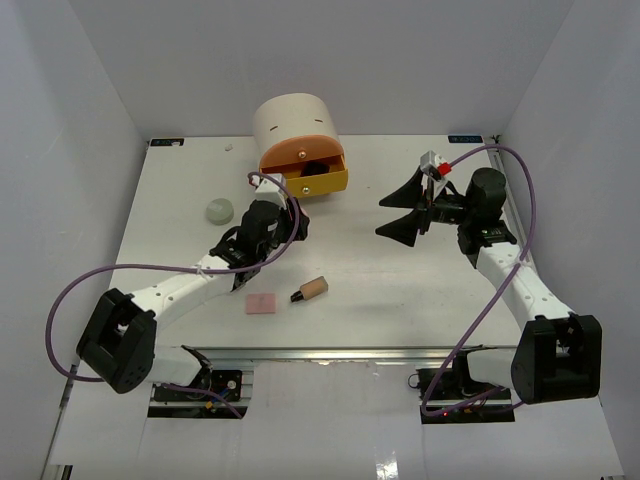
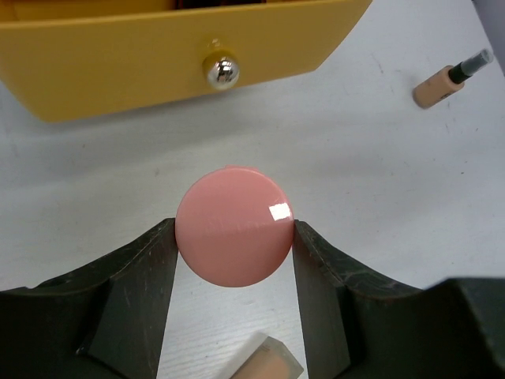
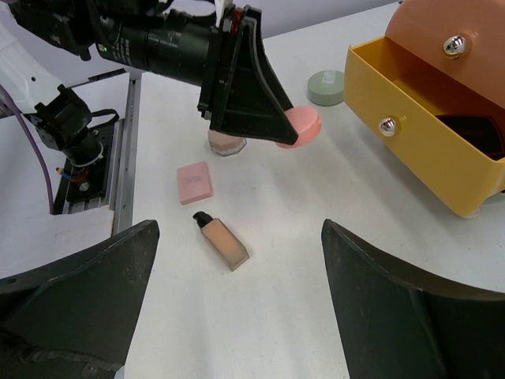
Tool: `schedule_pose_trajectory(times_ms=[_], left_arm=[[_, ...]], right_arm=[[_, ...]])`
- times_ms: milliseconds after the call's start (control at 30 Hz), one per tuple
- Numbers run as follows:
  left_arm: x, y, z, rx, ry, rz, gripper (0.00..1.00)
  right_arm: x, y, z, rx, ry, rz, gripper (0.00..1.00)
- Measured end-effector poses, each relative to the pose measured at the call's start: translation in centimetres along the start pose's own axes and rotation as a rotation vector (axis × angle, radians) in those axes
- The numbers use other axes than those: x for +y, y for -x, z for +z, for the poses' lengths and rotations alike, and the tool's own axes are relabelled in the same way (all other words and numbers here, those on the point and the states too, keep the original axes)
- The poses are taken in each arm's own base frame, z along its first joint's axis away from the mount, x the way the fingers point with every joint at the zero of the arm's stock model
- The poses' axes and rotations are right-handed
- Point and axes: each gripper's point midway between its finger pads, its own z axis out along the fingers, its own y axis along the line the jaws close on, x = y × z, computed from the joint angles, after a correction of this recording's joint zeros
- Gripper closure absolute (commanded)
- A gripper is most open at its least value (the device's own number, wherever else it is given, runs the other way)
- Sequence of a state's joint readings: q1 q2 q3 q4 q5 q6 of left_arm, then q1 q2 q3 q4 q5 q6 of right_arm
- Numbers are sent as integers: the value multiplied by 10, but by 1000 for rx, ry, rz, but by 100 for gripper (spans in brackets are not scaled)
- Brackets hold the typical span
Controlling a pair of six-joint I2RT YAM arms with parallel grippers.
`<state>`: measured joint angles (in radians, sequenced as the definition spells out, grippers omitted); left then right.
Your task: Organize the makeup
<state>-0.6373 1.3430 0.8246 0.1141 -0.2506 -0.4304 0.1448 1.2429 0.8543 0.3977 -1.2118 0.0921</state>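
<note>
Right up close are the two dark fingers (image 2: 158,268) of the left end effector (image 2: 235,237). They squeeze a round pink compact (image 2: 234,225) from both sides, and it is tilted up on edge between them. It sits just in front of the yellow drawer (image 2: 118,71). It is held up clear of the counter (image 1: 400,290).

The white counter is the biggest thing here. At its far side stands a big cream tub (image 1: 293,122). The tub has an orange drawer (image 1: 300,153) that is shut, and the yellow drawer under it stands open. Something black (image 3: 473,134) lies inside the yellow drawer. Each drawer has a small shiny knob (image 2: 222,69).

The right end effector (image 1: 382,217) hangs over the right part of the counter, well apart from the tub. Its fingers are spread wide and hold nothing.

Then come the small things. A tan bottle (image 1: 311,290) with a black cap lies on its side near the middle of the counter. A flat pink box (image 1: 261,303) lies just beside it, on the left. A pale pink compact with many corners (image 3: 226,144) sits on the counter under the left end effector. A round grey-green jar (image 1: 219,210) rests to the left of the tub, near the left arm.
</note>
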Motion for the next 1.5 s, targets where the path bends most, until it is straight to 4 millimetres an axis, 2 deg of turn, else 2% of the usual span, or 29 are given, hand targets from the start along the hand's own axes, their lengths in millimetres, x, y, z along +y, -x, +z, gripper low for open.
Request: schedule_pose_trajectory(times_ms=[233, 333, 433, 500, 667, 800, 900, 1033, 1167, 1300, 1500], left_arm=[[-19, 58, -2, -94, -37, 38, 76], [-15, 77, -2, -123, -35, 30, 76], [-3, 83, -2, -122, -19, 24, 76], [5, 84, -3, -113, -6, 25, 76], [13, 90, -18, -105, -1, 35, 75], [14, 107, -45, -162, -12, 42, 75], [18, 118, -70, -221, -11, 49, 75], [32, 115, -94, -267, 25, 58, 75], [44, 108, -104, -274, 63, 70, 74], [49, 105, -107, -279, 80, 76, 74], [53, 102, -109, -280, 92, 78, 74]], right_arm=[[-7, -11, 0, 20, -19, 17, 5], [-19, -19, 6, 36, -58, 71, 3], [-33, -30, 18, 68, -102, 136, 2], [-41, -35, 34, 99, -123, 176, 0], [-59, -38, 87, 153, -167, 268, 13], [-76, -43, 122, 161, -230, 387, 16], [-91, -54, 143, 153, -288, 490, 19], [-101, -80, 157, 154, -360, 636, 26], [-116, -96, 171, 147, -412, 748, 32], [-128, -100, 182, 127, -445, 812, 36], [-139, -87, 189, 83, -485, 835, 36]])
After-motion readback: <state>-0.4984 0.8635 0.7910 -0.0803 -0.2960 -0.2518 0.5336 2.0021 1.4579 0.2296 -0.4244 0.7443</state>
